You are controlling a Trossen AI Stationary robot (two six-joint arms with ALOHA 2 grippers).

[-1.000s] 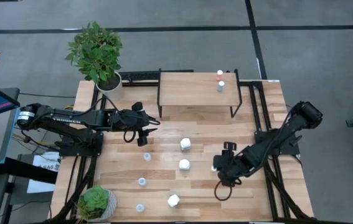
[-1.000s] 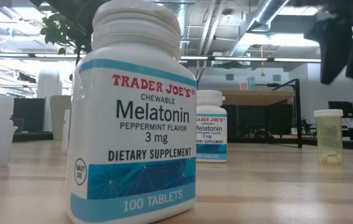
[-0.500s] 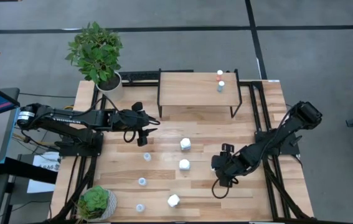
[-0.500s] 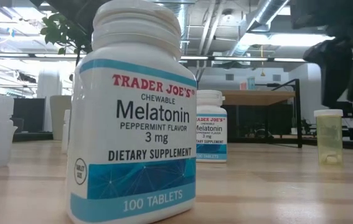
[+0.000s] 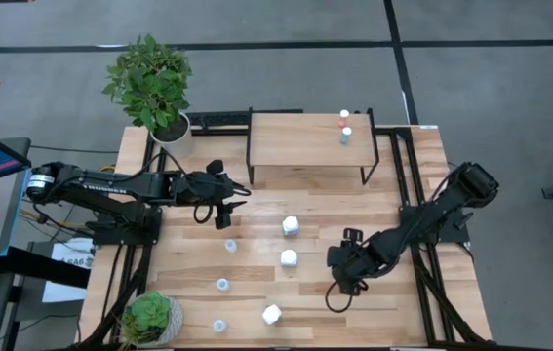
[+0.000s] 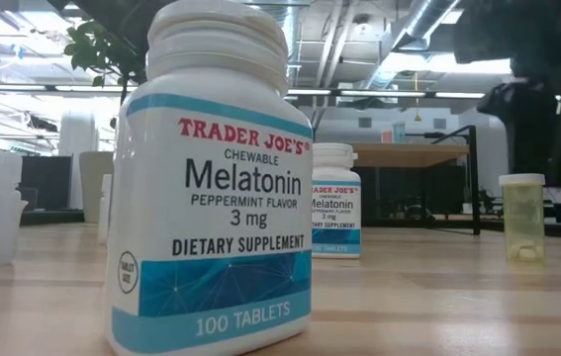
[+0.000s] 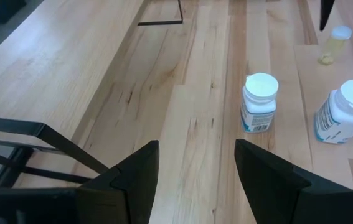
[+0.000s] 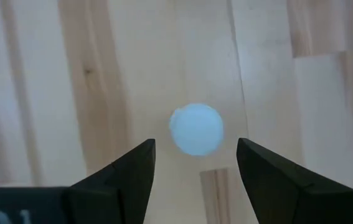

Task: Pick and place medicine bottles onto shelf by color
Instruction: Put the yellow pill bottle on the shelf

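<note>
A small yellowish bottle (image 6: 522,216) with a pale cap (image 8: 196,129) stands upright on the table. My right gripper (image 8: 195,146) hangs open just above it, pointing steeply down, one finger on either side of the cap and clear of it. In the high view this gripper (image 5: 338,268) covers the bottle. Left of the centre my left gripper (image 5: 225,210) waits open above the table. The shelf (image 5: 305,139) stands at the far edge and bears a white-capped red bottle (image 5: 344,116) and a pale one (image 5: 345,135).
Three chunky white bottles (image 5: 291,226) (image 5: 289,258) (image 5: 272,314) stand mid-table, and three small pale ones (image 5: 230,246) (image 5: 222,285) (image 5: 219,326) to their left. Potted plants stand at the far left (image 5: 152,83) and the near left corner (image 5: 149,317).
My right gripper has sunk toward the yellowish bottle and drifted a little toward the table's left, its fingers still apart. The bottle has stayed where it was.
</note>
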